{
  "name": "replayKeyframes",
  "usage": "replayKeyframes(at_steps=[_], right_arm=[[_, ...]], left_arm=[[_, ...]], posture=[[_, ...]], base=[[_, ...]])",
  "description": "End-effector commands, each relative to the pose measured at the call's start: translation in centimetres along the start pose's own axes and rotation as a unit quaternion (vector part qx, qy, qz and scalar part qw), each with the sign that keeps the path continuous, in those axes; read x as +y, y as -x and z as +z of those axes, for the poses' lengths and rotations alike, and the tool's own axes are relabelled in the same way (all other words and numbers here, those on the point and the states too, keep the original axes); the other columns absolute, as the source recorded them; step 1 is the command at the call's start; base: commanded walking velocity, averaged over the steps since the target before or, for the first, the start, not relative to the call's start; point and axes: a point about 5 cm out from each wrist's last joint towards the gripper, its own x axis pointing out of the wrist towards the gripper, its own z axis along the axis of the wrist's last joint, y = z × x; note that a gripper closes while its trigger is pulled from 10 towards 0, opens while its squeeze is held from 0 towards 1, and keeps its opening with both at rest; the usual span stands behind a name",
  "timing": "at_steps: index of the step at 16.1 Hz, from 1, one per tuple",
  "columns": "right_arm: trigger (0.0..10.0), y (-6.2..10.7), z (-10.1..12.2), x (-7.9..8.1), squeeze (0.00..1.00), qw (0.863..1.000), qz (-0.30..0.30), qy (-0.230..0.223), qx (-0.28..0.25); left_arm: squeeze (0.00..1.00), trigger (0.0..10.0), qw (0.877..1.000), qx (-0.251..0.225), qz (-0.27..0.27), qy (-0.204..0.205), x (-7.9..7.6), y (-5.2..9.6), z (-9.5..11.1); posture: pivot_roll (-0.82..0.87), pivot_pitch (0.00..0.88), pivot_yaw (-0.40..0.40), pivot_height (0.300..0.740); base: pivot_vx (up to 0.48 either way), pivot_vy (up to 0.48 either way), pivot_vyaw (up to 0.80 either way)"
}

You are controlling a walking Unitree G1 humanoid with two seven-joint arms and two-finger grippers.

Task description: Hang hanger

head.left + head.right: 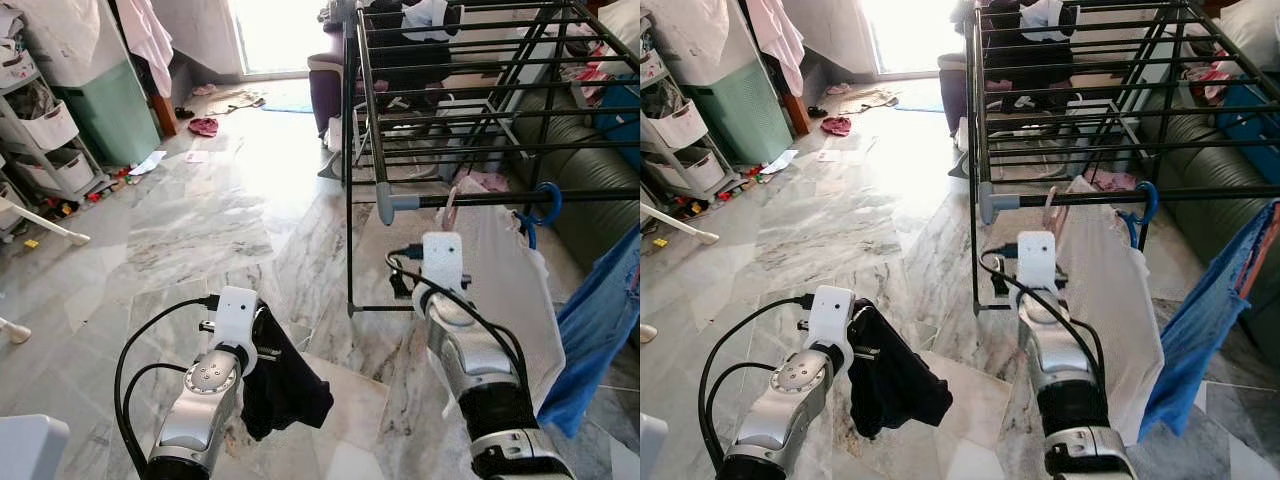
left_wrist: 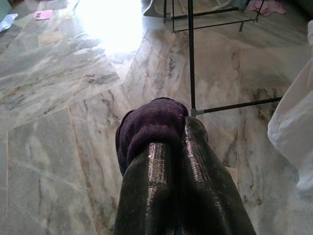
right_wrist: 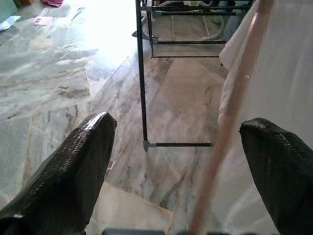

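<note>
A pink hanger [image 3: 230, 112] carries a white shirt [image 1: 510, 290]. Its hook [image 1: 449, 203] sits at the front rail [image 1: 480, 197] of the black drying rack. My right gripper [image 3: 178, 132] is open just below that rail, and the hanger's pink arm runs between its fingers, nearer one of them [image 3: 279, 156]. My left gripper [image 2: 166, 132] is held low in front of me on the left, shut on a dark garment [image 1: 280, 385] that hangs down from it.
A blue hanger [image 1: 545, 205] with a blue garment [image 1: 600, 320] hangs further right on the same rail. A dark green sofa [image 1: 580, 170] stands behind the rack. Shelves [image 1: 40, 130] and a green bin [image 1: 110, 110] line the left wall. Marble floor lies between.
</note>
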Motion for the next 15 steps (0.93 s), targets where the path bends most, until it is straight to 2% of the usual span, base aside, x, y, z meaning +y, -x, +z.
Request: replayKeyframes(at_steps=[1,5,6,7,8,9,10,11,12,13,15], right_arm=[[0.0,-0.1,-0.2,0.3,1.00,1.000,0.001,0.001,0.014],[0.0,-0.1,-1.7,0.2,1.00,0.998,-0.009,-0.014,0.055],[0.0,-0.1,-1.6,0.1,0.91,0.998,-0.008,-0.014,0.054],[0.0,-0.1,-1.6,0.2,0.51,0.998,-0.007,-0.014,0.054],[3.7,-0.2,-1.4,0.3,0.00,0.998,-0.003,-0.016,0.053],[8.4,-0.2,-1.2,0.3,0.00,0.999,-0.002,-0.015,0.050],[10.0,-0.3,-1.1,0.4,0.00,0.999,-0.004,-0.016,0.049],[5.8,-0.3,-1.2,0.3,0.00,0.999,-0.006,-0.018,0.050],[2.5,-0.2,-1.3,0.4,0.00,0.998,-0.005,-0.019,0.051],[0.0,-0.2,-1.3,0.4,0.00,0.998,-0.005,-0.021,0.051],[0.0,-0.2,-1.2,0.4,0.00,0.999,-0.005,-0.025,0.046]], left_arm=[[0.00,10.0,1.000,-0.003,0.000,-0.007,0.2,-0.1,0.3],[0.00,10.0,1.000,0.003,-0.002,-0.007,0.1,0.0,0.1],[0.00,10.0,1.000,0.003,-0.003,-0.007,0.0,0.0,0.1],[0.00,10.0,1.000,0.004,-0.003,-0.007,0.0,0.0,0.1],[0.00,10.0,1.000,0.004,-0.004,-0.007,0.0,0.0,0.1],[0.00,10.0,1.000,0.004,-0.004,-0.007,0.0,-0.1,0.1],[0.00,10.0,1.000,0.005,-0.004,-0.007,0.0,-0.1,0.1],[0.00,10.0,1.000,0.005,-0.004,-0.007,0.0,-0.1,0.1],[0.00,10.0,1.000,0.006,-0.004,-0.007,0.0,-0.1,0.1],[0.00,10.0,1.000,0.006,-0.004,-0.007,0.0,-0.1,0.1],[0.00,10.0,1.000,0.007,-0.004,-0.008,0.0,0.0,0.1]], posture=[[-0.04,0.000,0.078,0.740],[-0.05,0.000,0.077,0.740],[-0.05,0.000,0.077,0.740],[-0.05,0.000,0.077,0.740],[-0.05,0.000,0.076,0.740],[-0.05,0.000,0.077,0.740],[-0.05,0.000,0.077,0.740],[-0.04,0.000,0.076,0.740],[-0.04,0.000,0.075,0.740],[-0.04,0.000,0.075,0.740],[-0.04,0.000,0.077,0.740]], base=[[0.000,0.000,0.00],[0.000,0.000,0.00],[0.000,0.000,0.00],[0.000,0.000,0.00],[0.000,0.000,0.00],[0.000,0.000,0.00],[0.000,0.000,0.00],[0.000,0.000,0.00],[0.000,0.000,0.00],[0.000,0.000,0.00],[0.000,0.000,0.00]])
